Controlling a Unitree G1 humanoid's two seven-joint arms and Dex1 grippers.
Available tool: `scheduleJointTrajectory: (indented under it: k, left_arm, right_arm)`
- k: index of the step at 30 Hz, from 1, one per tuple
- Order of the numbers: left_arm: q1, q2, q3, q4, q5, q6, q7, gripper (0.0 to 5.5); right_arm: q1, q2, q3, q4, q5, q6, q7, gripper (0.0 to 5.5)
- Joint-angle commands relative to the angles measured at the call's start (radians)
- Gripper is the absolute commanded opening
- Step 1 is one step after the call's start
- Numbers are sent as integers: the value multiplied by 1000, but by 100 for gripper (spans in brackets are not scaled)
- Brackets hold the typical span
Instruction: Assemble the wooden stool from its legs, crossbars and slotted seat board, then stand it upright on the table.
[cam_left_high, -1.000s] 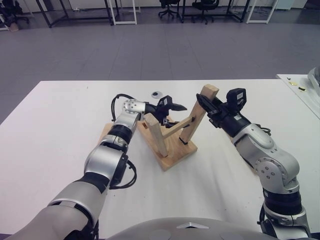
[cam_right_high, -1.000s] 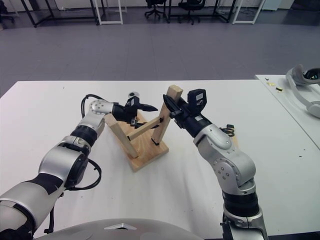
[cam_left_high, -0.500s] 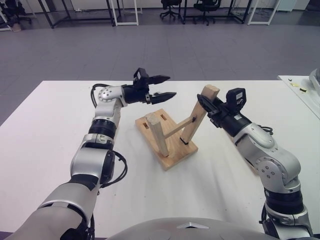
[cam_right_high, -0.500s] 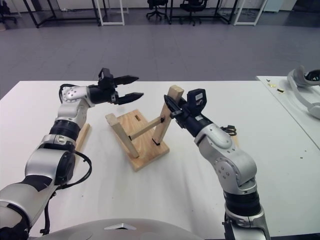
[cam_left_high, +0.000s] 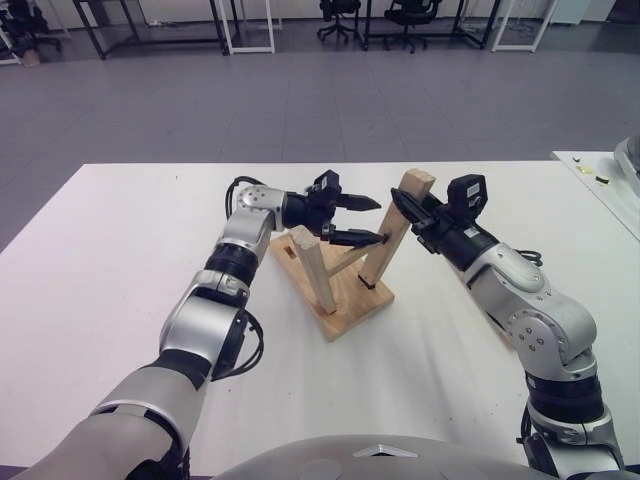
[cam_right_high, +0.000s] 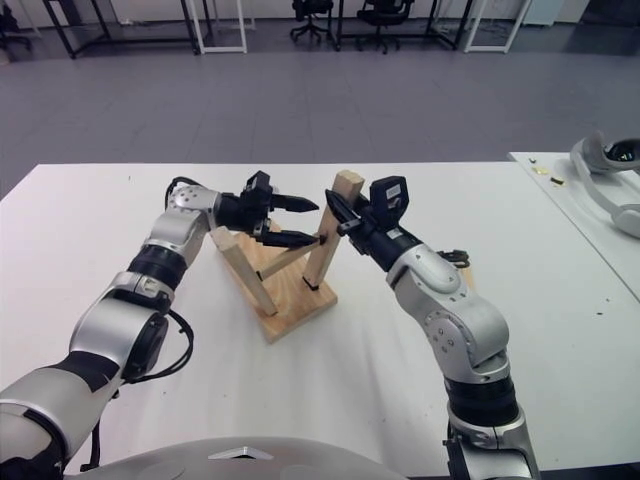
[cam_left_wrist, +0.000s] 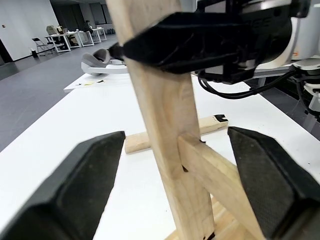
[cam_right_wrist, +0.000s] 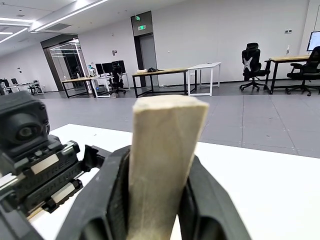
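Observation:
The slotted seat board (cam_left_high: 350, 302) lies flat on the white table (cam_left_high: 120, 260). Two wooden legs stand in it, joined by a slanting crossbar (cam_left_high: 347, 261). The left leg (cam_left_high: 313, 268) leans outward. My right gripper (cam_left_high: 403, 204) is shut on the top of the right leg (cam_right_wrist: 162, 165), its black fingers (cam_right_wrist: 107, 200) flanking the wood. My left gripper (cam_left_high: 379, 221) is open and hovers just left of that leg, above the crossbar. Its wide pads (cam_left_wrist: 92, 175) stand apart on either side of the right leg (cam_left_wrist: 165, 115) without touching it.
A loose wooden piece (cam_left_wrist: 212, 123) lies on the table beyond the right leg, beneath my right arm. A second table with a white headset (cam_right_high: 612, 165) stands at the far right. Bare tabletop stretches left of and in front of the board.
My left gripper, which had lifted away to the back left half a second ago, has swung right again and now hovers open by the right leg. The right gripper kept its hold.

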Motion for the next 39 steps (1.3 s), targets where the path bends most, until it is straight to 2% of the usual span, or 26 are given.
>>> scheduleJointTrajectory:
  k: [1, 7, 9, 13, 16, 18, 21, 24, 28, 36, 39]
  left_arm:
    - [-6, -21, -47, 107, 89, -41, 32, 375]
    - [-1, -23, -46, 182, 89, -83, 48, 375]
    - [-13, -4, -6, 136, 47, -81, 50, 375]
    - [12, 113, 152, -126, -94, 13, 90, 375]
    - [145, 202, 298, -376, -141, 72, 292, 375]
    - [324, 237, 334, -572, -65, 151, 487, 375]
    - [623, 270, 284, -812, 92, 325, 705, 375]
    - [749, 312, 142, -872, 272, 384, 788, 375]
    - [740, 285, 37, -858, 294, 431, 772, 375]
    - [659, 243, -44, -701, 318, 414, 799, 375]
    - [646, 227, -49, -664, 313, 401, 806, 375]
  right_arm:
    - [55, -51, 62, 52, -81, 94, 17, 108]
    - [50, -78, 88, 29, -104, 94, 37, 109]
    - [55, -89, 101, 24, -115, 91, 40, 110]
    - [94, -70, 79, 7, -110, 116, -6, 113]
    - [174, -28, 36, -24, -83, 118, -61, 113]
    - [200, -42, 52, -61, -108, 87, -47, 113]
    - [217, -59, 50, -104, -123, 62, -30, 113]
    - [222, -57, 36, -114, -121, 67, -35, 113]
    - [193, -33, 35, -103, -99, 79, -34, 113]
    - [131, 4, -5, -93, -26, 93, -23, 112]
    - [157, -81, 84, -103, -109, 148, -5, 112]
